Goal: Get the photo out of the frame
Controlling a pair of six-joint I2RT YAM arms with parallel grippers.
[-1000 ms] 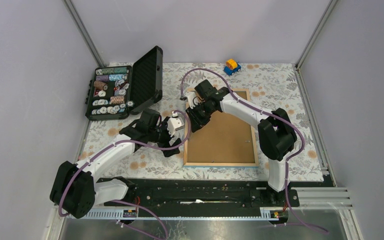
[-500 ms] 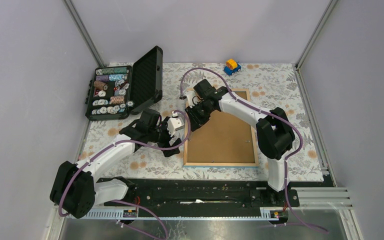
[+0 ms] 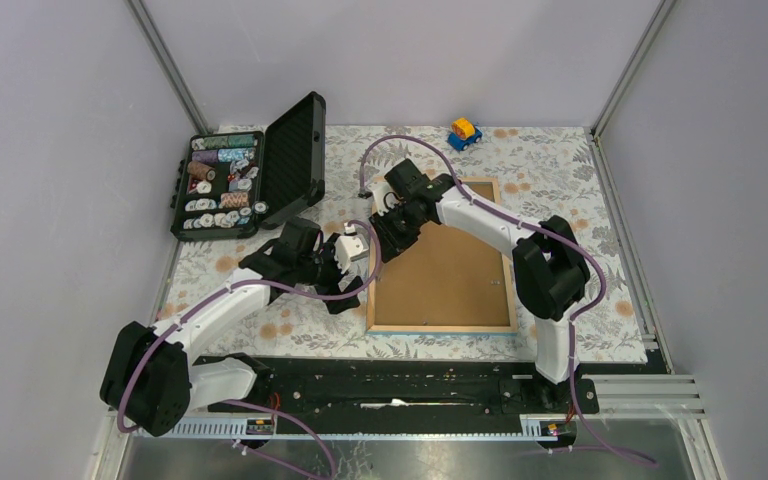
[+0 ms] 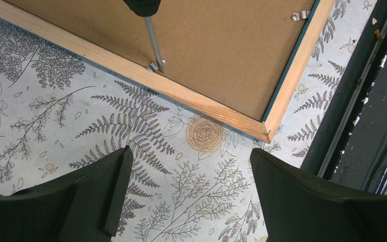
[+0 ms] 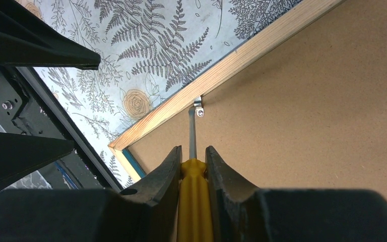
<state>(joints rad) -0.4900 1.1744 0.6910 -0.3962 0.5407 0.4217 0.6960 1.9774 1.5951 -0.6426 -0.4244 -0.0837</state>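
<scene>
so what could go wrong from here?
1. The screwdriver, pinched between the right fingers, has its tip at a small metal clip by the frame rim; it could slip off and gouge the backing board.
2. The left gripper is open over the tablecloth, not holding the frame, so prying may shift it.

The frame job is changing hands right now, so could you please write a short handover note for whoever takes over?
Right gripper: shut on the yellow-handled screwdriver, its tip at a metal clip on the frame's left rail.
Left gripper: open, holding nothing, over the patterned cloth beside the frame's near-left corner.
The frame lies face down, brown backing board up.
Done: screwdriver picked up and set on the clip.
Left: turn the clips aside (another clip shows on the near rail), lift the backing board, take out the photo, which is not visible.
</scene>
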